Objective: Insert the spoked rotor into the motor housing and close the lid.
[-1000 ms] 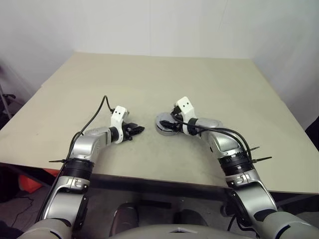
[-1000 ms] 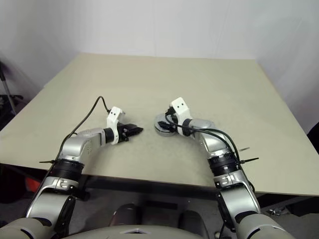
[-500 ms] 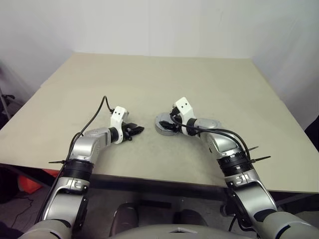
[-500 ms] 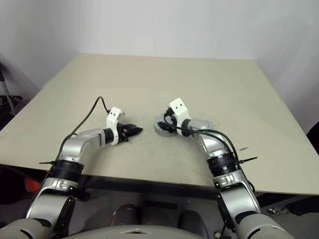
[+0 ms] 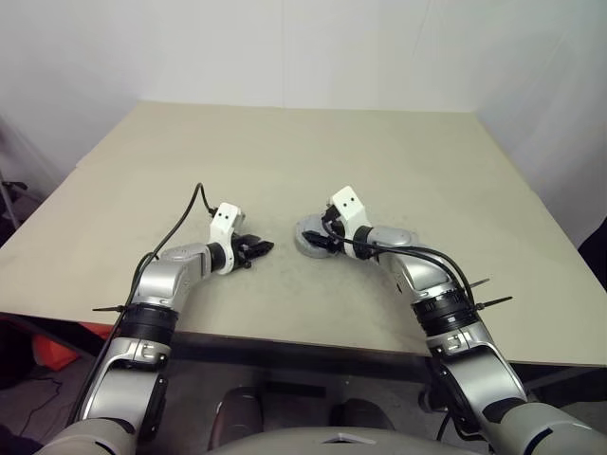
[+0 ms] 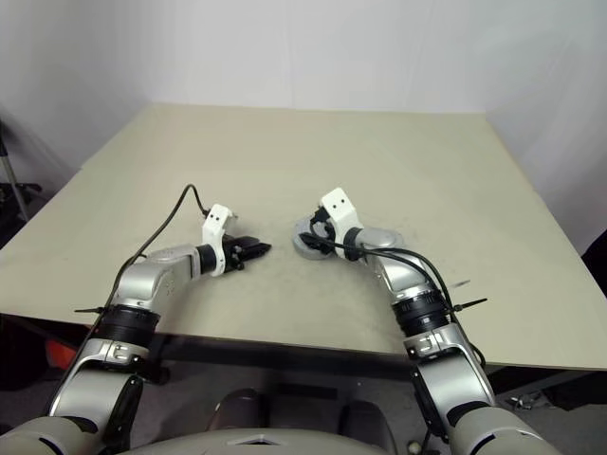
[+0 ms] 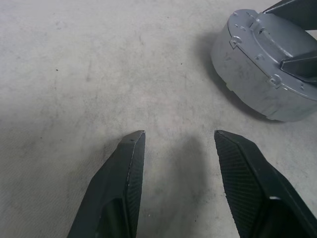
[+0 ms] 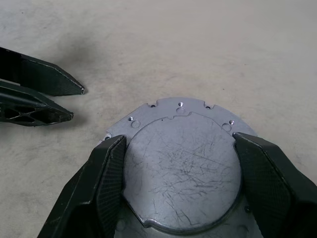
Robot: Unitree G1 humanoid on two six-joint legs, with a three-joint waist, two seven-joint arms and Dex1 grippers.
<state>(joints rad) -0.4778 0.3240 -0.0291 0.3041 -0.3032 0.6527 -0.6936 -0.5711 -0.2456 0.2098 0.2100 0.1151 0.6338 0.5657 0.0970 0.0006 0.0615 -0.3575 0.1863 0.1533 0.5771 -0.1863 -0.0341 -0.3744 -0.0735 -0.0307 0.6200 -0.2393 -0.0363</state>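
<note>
Grey motor housing (image 8: 182,168) unmoved since before.

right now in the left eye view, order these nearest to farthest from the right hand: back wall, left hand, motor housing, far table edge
From the right hand:
1. motor housing, between its fingers, mid table.
2. left hand, just across, on the robot's left.
3. far table edge, well beyond both hands.
4. back wall, behind that edge.
</note>
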